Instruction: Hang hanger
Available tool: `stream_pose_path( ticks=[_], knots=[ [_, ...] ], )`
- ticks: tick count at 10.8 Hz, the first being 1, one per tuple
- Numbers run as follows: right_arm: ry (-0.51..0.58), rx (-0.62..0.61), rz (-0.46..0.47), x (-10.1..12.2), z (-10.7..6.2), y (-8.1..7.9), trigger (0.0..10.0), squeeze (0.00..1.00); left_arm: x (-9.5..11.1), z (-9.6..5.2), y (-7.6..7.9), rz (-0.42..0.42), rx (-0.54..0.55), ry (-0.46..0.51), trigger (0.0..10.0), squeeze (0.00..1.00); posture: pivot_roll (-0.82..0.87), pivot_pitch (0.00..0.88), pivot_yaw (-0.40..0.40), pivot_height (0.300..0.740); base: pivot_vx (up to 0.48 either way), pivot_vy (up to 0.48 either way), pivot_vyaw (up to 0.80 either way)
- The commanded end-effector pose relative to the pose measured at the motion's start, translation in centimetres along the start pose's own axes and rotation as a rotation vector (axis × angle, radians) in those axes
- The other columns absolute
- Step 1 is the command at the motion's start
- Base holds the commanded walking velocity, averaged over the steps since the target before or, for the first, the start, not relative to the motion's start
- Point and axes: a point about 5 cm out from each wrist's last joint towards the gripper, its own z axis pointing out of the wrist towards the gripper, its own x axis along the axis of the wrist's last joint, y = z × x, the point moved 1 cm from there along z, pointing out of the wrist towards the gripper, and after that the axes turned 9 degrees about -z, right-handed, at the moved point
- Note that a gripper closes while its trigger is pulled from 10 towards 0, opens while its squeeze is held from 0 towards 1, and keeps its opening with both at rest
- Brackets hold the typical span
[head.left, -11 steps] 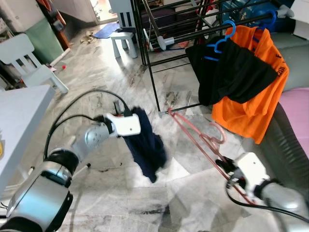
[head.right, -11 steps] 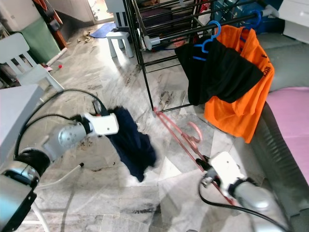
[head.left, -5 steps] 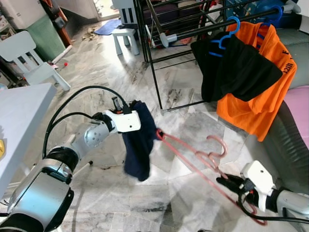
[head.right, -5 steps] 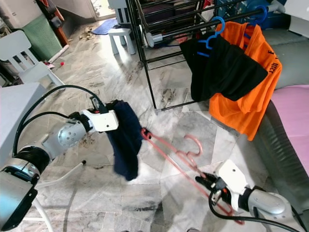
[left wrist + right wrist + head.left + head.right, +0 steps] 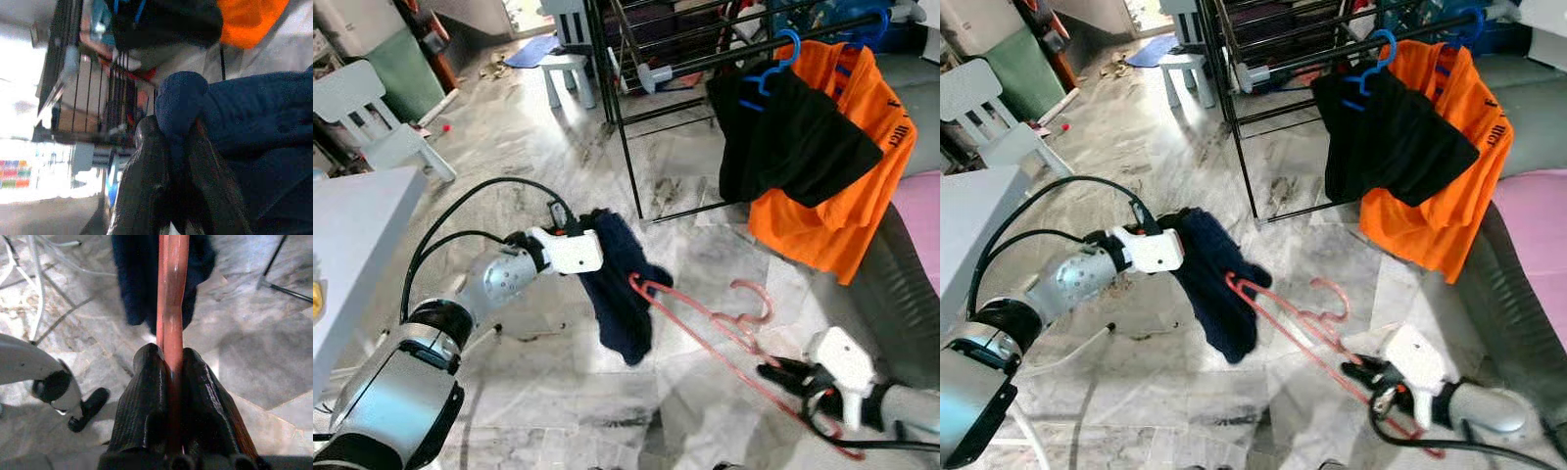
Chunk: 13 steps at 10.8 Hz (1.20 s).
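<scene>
Two grippers work mid-frame: the left gripper clenches a navy garment at centre, while the right gripper, lower right, grasps the pink hanger, whose far end touches the cloth.

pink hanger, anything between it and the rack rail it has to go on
Nothing visible blocks the way. The right gripper holds the pink hanger low over the floor, its far end at the navy garment held by the left gripper. The rack rail already carries a black garment and an orange shirt.
</scene>
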Motion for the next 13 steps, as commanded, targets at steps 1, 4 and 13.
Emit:
stream_pose_path(
  ticks=[1, 4, 13],
  knots=[
    [0.014, -0.009, -0.019, 0.4, -0.2, 0.3, 10.0, 0.0, -1.1, -0.7, 0.1, 0.012, -0.002, -0.052, 10.0, 0.0, -0.1, 0.12, 0.187, 0.74, 0.0, 0.0, 0.0],
    [-0.01, -0.066, -0.043, 0.6, -1.5, 2.3, 10.0, 0.0, -2.5, -1.2, 1.2, 0.093, -0.041, -0.137, 10.0, 0.0, -0.11, 0.12, 0.191, 0.74, 0.0, 0.0, 0.0],
    [0.073, 0.133, -0.015, 2.6, -0.7, 0.0, 10.0, 0.0, -0.1, -0.5, 3.0, 0.038, -0.111, 0.033, 10.0, 0.0, -0.1, 0.109, 0.194, 0.74, 0.0, 0.0, 0.0]
  ],
)
